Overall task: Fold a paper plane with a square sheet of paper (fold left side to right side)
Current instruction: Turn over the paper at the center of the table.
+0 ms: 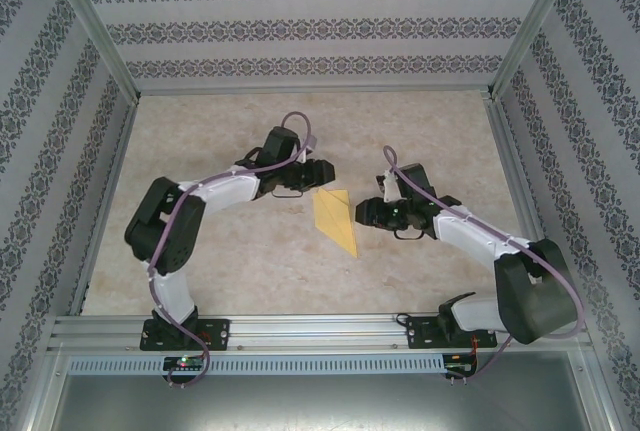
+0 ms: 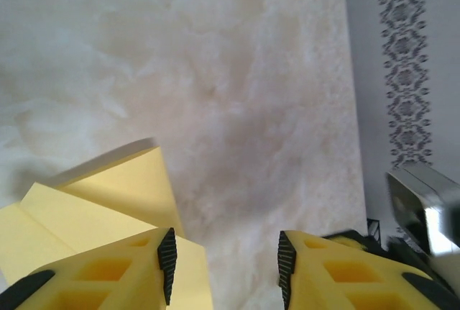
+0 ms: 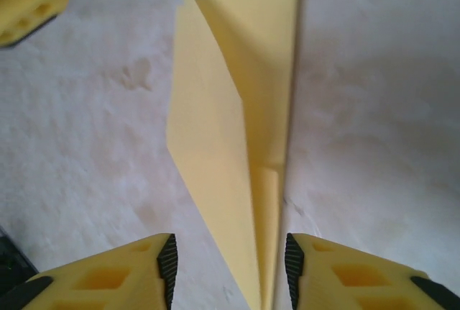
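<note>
paper plane point(image 3: 215, 123) tip cut off btwn right gripper point(image 3: 230, 270) parted jaws

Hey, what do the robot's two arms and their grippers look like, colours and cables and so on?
Both the left arm and right arm have white link shells, black joint housings and a mauve cable looped alongside. The left gripper and right gripper have yellow fingers with moulded pockets and black ribbed pads.

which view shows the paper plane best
The right wrist view: the paper plane lies close and nearly whole, its folds plain. The top external view shows it whole but small; the left wrist view catches just part of it.
</note>
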You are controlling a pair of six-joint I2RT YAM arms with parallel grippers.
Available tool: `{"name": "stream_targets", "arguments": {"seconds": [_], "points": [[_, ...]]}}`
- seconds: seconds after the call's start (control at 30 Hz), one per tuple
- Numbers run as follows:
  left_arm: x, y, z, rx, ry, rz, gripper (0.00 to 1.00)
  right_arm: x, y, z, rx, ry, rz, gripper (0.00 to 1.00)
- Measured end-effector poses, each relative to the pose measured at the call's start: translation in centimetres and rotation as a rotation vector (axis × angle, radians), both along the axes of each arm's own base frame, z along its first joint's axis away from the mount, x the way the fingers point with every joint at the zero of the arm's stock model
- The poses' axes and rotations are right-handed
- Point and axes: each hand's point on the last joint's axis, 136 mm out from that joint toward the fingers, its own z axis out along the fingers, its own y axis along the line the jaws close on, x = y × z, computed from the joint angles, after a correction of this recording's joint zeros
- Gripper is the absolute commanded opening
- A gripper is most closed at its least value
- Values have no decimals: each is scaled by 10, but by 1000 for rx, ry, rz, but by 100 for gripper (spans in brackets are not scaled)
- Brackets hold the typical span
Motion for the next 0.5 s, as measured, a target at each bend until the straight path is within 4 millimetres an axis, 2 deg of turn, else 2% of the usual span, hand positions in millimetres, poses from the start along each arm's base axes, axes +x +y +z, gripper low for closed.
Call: {"name": "stream_targets", "arguments": {"seconds": [0.1, 0.3, 0.4, 0.5], "points": [[-12, 9, -3, 1, 6, 15, 44, 9, 8, -1, 37, -35, 24, 50], [-40, 25, -61, 47, 161, 49, 45, 14, 18, -27, 54, 7, 68, 48], [-43, 26, -75, 49, 196, 61, 45, 17, 22, -35, 58, 24, 80, 42], [-42, 21, -78, 34, 200, 60, 46, 21, 25, -37, 66, 22, 95, 31]]}}
